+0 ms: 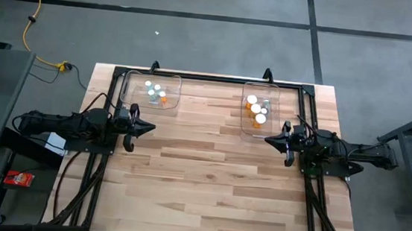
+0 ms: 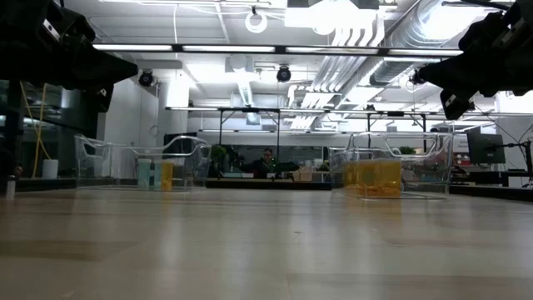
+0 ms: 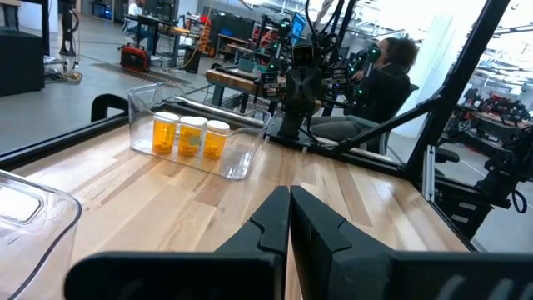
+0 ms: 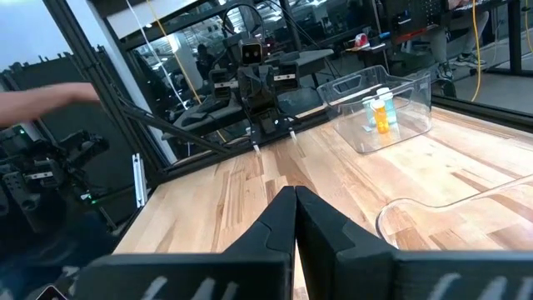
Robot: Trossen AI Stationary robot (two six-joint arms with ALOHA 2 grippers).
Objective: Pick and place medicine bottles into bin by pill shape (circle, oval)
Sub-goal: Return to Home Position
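**High view.** The left gripper (image 1: pixel 147 127) hangs over the table (image 1: pixel 207 183) at its 9 o'clock edge, with its tips pointing toward 3 o'clock. The right gripper (image 1: pixel 269 141) hangs at the 3 o'clock edge, with its tips pointing toward 9 o'clock. The two are well apart, with bare wood between them. The left bin (image 1: pixel 175 86), of clear plastic, stands at 11 o'clock from the table's centre. The right bin (image 1: pixel 272 91) stands at 1 o'clock. All bottles (image 1: pixel 156 92) in view lie inside these two bins. The left bin holds a loose group of white caps with a little orange. The right bin holds a tighter and more orange group.

**Wrist views.** Each gripper's two dark fingers (image 3: pixel 329 237) are pressed together along their length, with no gap at the tips. Nothing is held between them and they touch nothing; both pairs ride above the wood. The left wrist view looks across to the right bin, where three orange, white-capped bottles stand upright side by side. A seated person (image 3: pixel 383 79) shows beyond the table. The right wrist view looks across to the left bin, where upright bottles include one orange and some pale.

**Low view.** Both grippers sit high at the upper corners, clear of the tabletop. The bins stand on the far part of the table, at 10 and 2 o'clock.
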